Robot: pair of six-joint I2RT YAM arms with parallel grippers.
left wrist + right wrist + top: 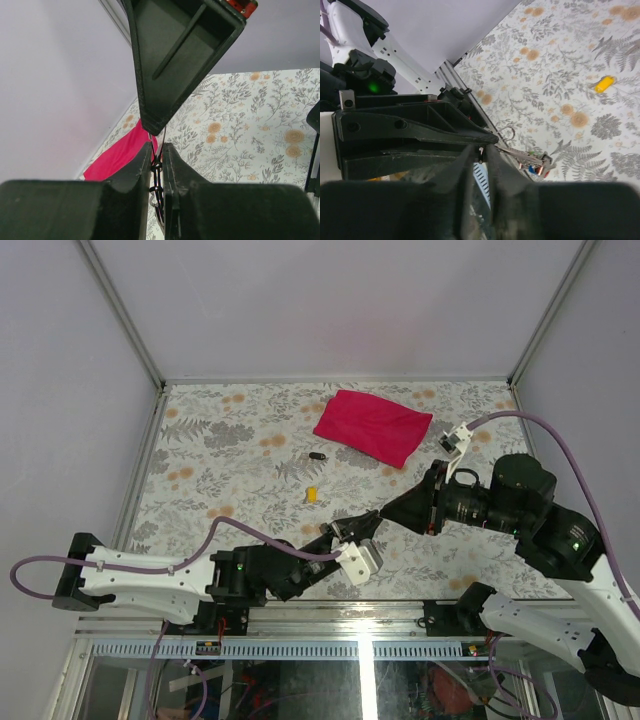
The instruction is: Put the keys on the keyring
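Our left gripper point(157, 146) is clamped on the thin wire of the keyring point(526, 156), and our right gripper point(481, 149) meets it tip to tip, its fingers almost together; we cannot tell whether they grip. Beyond both tips the floral table point(230, 455) lies open. The yellow key point(312, 494) is near, and the magenta cloth point(373, 426) lies farther off, by the pale back wall point(330, 300).

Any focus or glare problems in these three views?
Top external: even diffuse light, one glare streak on the front panel below the table. Left wrist: left pincer dark and soft up close, table sharp. Right wrist: right pincer likewise blurred; yellow key in focus.
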